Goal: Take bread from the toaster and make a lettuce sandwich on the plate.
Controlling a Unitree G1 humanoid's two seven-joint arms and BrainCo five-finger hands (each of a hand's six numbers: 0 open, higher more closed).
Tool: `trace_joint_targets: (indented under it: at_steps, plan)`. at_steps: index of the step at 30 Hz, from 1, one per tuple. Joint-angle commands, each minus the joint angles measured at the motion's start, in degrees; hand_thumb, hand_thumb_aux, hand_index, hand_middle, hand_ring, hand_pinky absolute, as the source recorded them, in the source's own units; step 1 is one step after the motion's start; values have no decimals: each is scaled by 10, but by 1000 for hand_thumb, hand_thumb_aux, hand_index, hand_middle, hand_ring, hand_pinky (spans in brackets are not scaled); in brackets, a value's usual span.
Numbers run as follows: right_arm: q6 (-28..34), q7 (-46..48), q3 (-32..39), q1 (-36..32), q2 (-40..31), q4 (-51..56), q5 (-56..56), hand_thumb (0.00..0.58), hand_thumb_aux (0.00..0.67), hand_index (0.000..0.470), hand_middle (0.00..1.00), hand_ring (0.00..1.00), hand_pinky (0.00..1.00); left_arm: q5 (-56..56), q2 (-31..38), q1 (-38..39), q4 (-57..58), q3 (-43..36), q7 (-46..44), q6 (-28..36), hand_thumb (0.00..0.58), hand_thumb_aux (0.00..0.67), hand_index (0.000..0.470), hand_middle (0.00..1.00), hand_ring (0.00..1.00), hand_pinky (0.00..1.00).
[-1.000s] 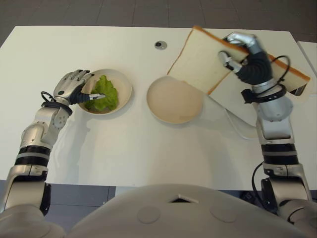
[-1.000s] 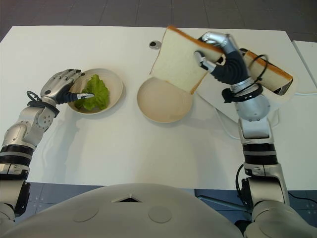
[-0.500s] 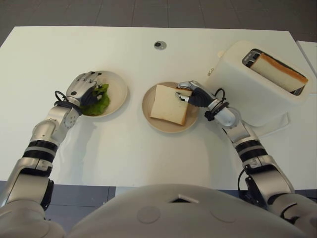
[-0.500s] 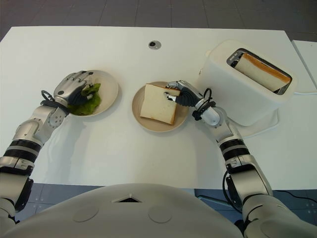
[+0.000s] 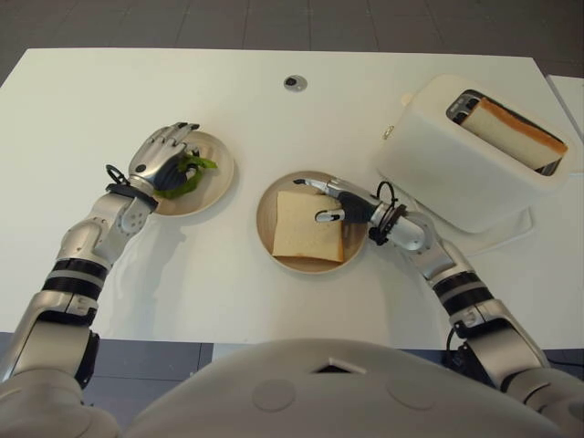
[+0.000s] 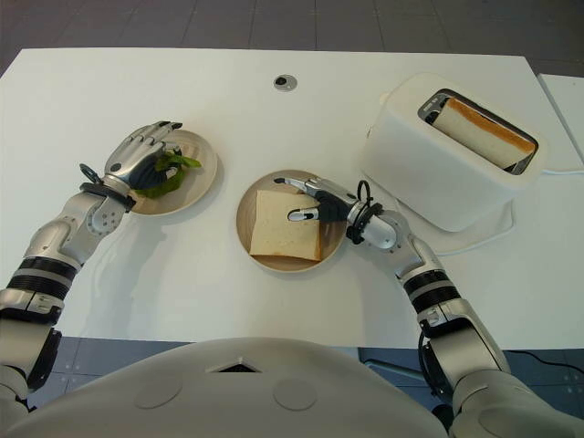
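- the plate (image 5: 265, 212) sits near the middle of the counter (image 5: 228, 278), with one piece of bread (image 5: 307, 241) lying flat in it. the bread's near corners reach the plate's near rim.
- the right hand (image 5: 349, 206) hangs over the plate's right side, at the right edge of the bread. its fingers (image 5: 318, 185) are slightly open and hold nothing; whether they touch the bread cannot be told.
- the toaster (image 5: 438, 157) stands right of the plate and a little farther back, near it but not touching. a second slice (image 5: 516, 130) stands upright in its slot.
- a bowl (image 5: 219, 180) is left of the plate, just apart from it, with the lettuce (image 5: 195, 170) inside.
- the left hand (image 5: 157, 162) lies over the side of the bowl away from the plate. its fingers are mostly stretched out, with the thumb and the finger next to it pinching the lettuce, and a leaf tip sticks out toward the plate.
- a small round hole (image 5: 295, 83) in the counter lies behind the plate, well apart from it.
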Motion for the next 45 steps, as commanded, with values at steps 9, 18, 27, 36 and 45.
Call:
trace_joint_targets:
  at_steps: [9, 18, 27, 36, 45]
  plan:
    - [-5, -74, -105, -8, 35, -90, 83, 0, 0, 0, 894, 894, 894, -81, -12, 8, -54, 18, -18, -46, 580, 670, 470, 0, 0, 0]
    - [-6, -70, -132, -2, 33, -109, 107, 0, 0, 0, 894, 894, 894, -196, -30, 44, -163, 33, -85, -118, 580, 667, 468, 0, 0, 0]
    - [9, -73, -204, 1, 2, -182, 119, 0, 0, 0, 910, 910, 910, -118, -124, 37, -145, -79, -122, -148, 484, 397, 278, 0, 0, 0]
    - [34, -90, -313, 13, -61, -228, 97, 0, 0, 0, 902, 902, 902, -45, -185, 16, -72, -143, -93, -156, 489, 405, 284, 0, 0, 0]
    - [93, -132, -390, 50, -186, -148, -50, 0, 0, 0, 714, 714, 714, -32, -197, 6, -51, -158, -78, -155, 0, 0, 0, 0, 0, 0]
